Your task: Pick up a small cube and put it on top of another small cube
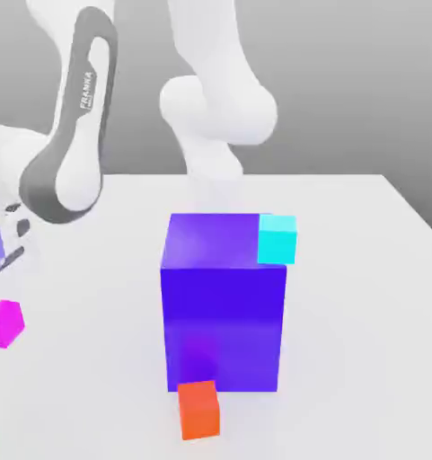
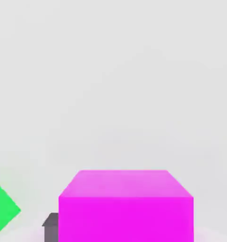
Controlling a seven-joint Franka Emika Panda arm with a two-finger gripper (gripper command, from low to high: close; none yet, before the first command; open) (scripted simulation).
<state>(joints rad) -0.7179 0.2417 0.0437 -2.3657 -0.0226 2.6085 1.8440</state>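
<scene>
The small cube (image 1: 4,323), glossy magenta-pink, sits at the exterior view's far left, directly under my hand, and looks tilted. My gripper (image 1: 0,304) reaches down onto it from the white arm at the left edge. In the hand view the small cube (image 2: 126,208) looms close and wide, with a grey fingertip (image 2: 51,227) pressed against one side. The jaws stand closed on the cube. The other fingertip is hidden behind the cube.
A big blue-purple block (image 1: 224,305) stands mid-table. A cyan small cube (image 1: 277,238) is at its near upper corner on the exterior view's right. An orange-red small cube (image 1: 198,409) lies against its near face. A green object (image 2: 2,208) lies near the magenta cube.
</scene>
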